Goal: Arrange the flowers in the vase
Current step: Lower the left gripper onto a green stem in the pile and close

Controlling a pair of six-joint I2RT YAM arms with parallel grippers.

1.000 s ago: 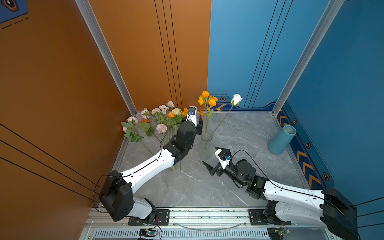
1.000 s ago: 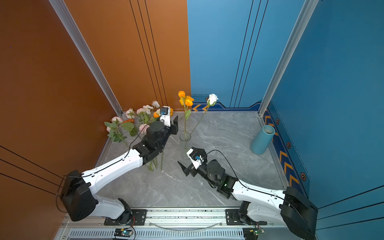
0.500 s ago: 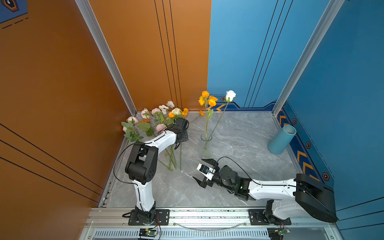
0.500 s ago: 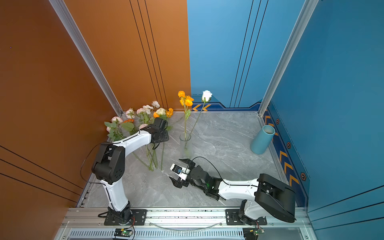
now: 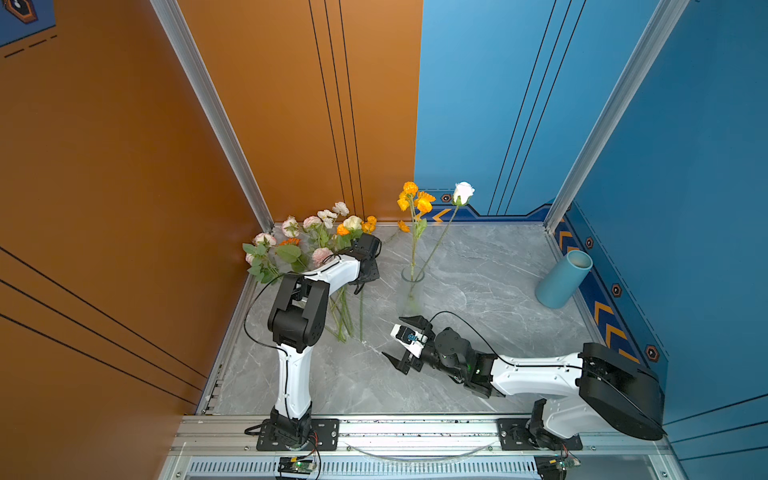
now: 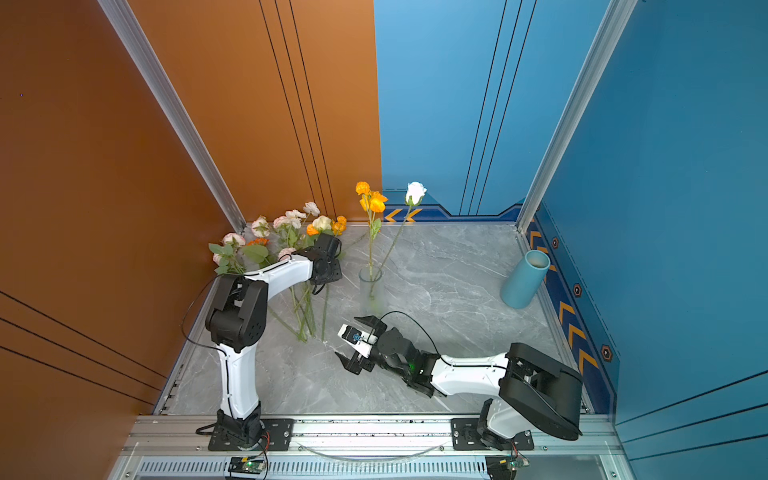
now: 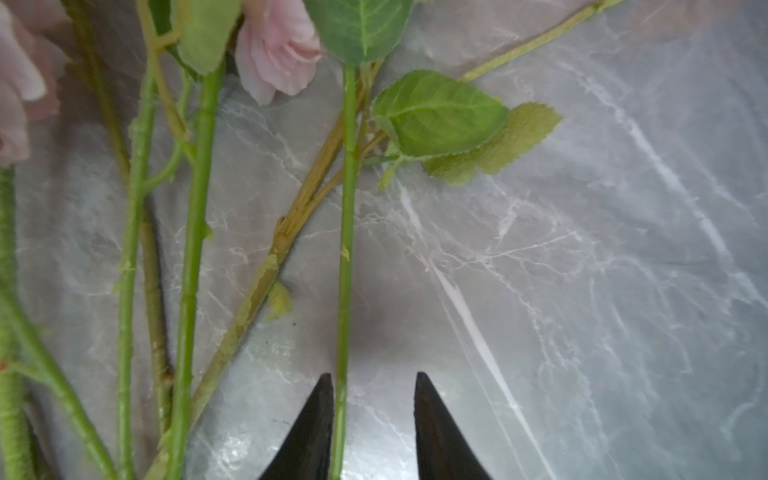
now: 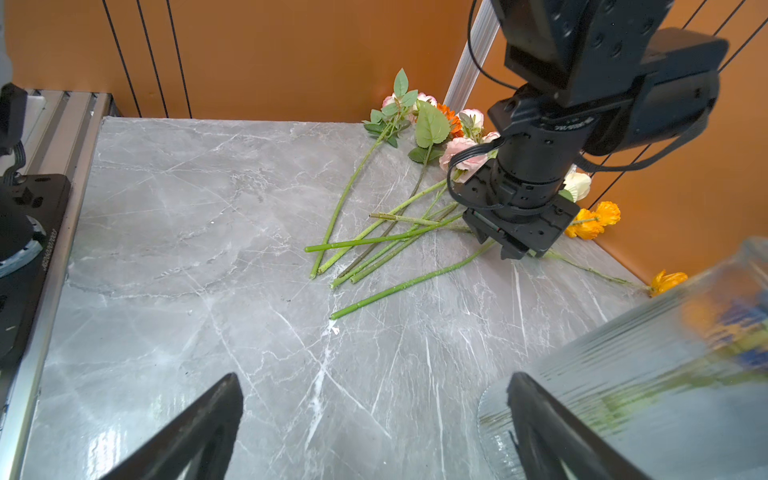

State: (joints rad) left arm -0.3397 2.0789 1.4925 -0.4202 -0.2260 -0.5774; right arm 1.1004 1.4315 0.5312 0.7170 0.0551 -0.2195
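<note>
Flowers (image 5: 316,245) lie heaped on the table (image 5: 478,266) left of centre in both top views. Their blooms are against the orange wall (image 5: 291,124) and their stems fan toward the lower edge, which leaves the bare ends free to be picked one at a time. Two are already up in the vase (image 5: 412,286) at mid-frame, an orange spray (image 5: 413,197) and a white rose (image 5: 462,193); they lean apart, probably because the glass mouth is wide. The left gripper (image 7: 372,376) hangs over the heap with its jaws narrow and astride a single stem (image 7: 345,270). One finger touches it and the other stands off, so nothing is clamped yet. That stem lies a little apart from its neighbours, which is likely why it was chosen. The right gripper (image 5: 392,337) sits low at lower centre, jaws wide and empty, just beside the vase's foot, perhaps to steady the glass when the next stem goes in. A blue tube (image 5: 563,280) stands at the table's right edge, well apart.
</note>
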